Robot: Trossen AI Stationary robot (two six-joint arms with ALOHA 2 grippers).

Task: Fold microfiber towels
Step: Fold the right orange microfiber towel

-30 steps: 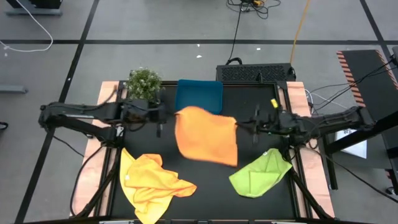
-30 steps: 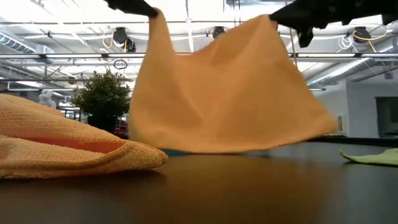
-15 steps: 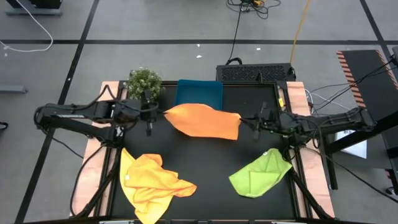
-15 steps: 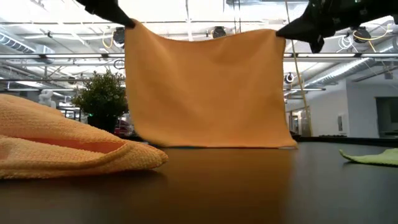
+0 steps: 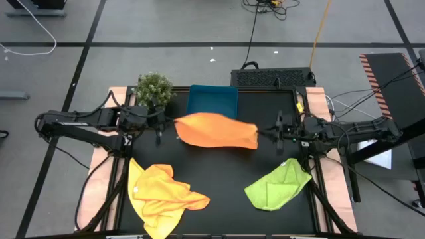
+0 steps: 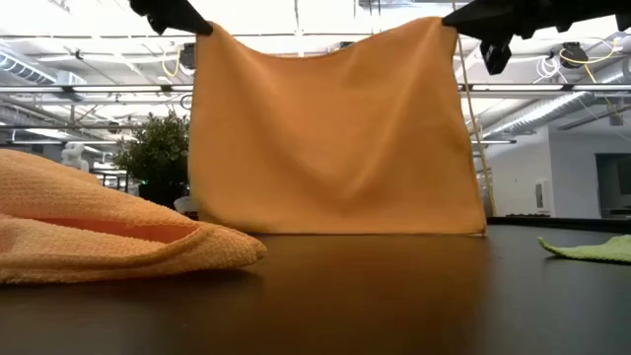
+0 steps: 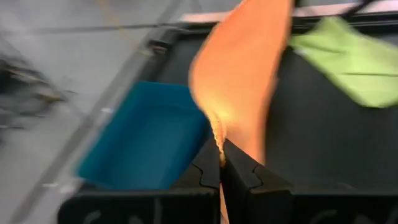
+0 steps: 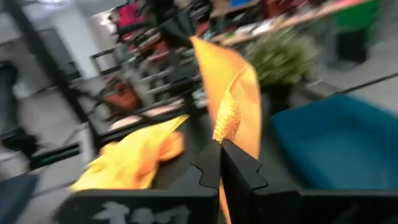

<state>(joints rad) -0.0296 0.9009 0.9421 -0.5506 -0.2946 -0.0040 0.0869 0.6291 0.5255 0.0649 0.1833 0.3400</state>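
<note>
The left tool [image 5: 161, 123] and right tool [image 5: 273, 135] each pinched a top corner of the orange towel [image 5: 216, 131]. It hung stretched between them, its bottom edge at the desk [image 5: 226, 179], probably so it could be laid flat for folding.

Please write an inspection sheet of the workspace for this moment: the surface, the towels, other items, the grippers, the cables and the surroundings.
Surface: black table top, wooden strips along its sides.
Job's things: orange towel hangs spread between both arms, its lower edge at the table; crumpled yellow towel at the near left; lime green towel at the near right.
Clutter: blue tray at the far edge, partly behind the orange towel; small plant beside it.
Grippers: left gripper shut on one upper corner of the orange towel; right gripper shut on the other.
Cables: black cable and yellow cable on the floor behind the table.
Surroundings: grey floor, ceiling beams and lamps in the low view; no person seen.
</note>
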